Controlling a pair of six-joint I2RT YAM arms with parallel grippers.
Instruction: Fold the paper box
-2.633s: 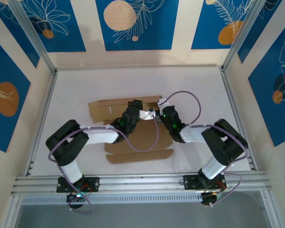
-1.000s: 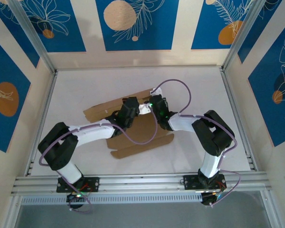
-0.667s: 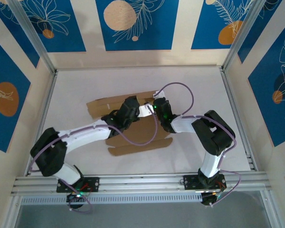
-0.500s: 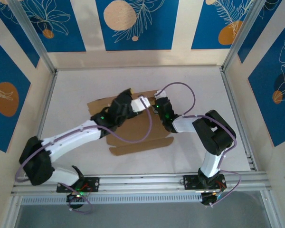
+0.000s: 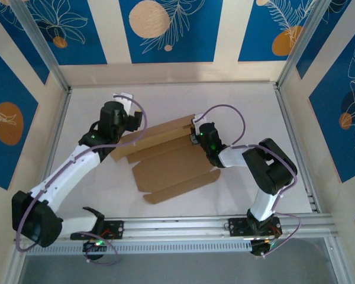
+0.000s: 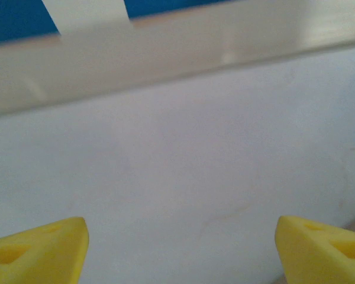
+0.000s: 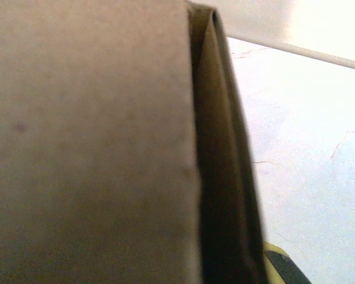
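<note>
The paper box (image 5: 165,158) is a brown creased cardboard sheet lying mostly flat mid-table, its far strip folded up along the back edge. My right gripper (image 5: 196,134) is shut on the box's far right corner. In the right wrist view the doubled cardboard (image 7: 94,148) sits right against the camera, and one yellow fingertip (image 7: 279,265) peeks out beside it. My left gripper (image 5: 132,120) hovers off the box's far left end, open. Its yellow fingertips (image 6: 38,248) stand wide apart, and between them is bare white table (image 6: 183,177).
Aluminium rails (image 5: 53,148) border the white table on the left, right and near side, with a patterned back wall (image 5: 171,71) beyond. Purple cables loop over both arms. There is free tabletop behind the box and to its right (image 5: 254,112).
My left gripper let go of the box's far strip, opened, and swung away to the far left. The box turned slightly. My right gripper closed on the corner.
</note>
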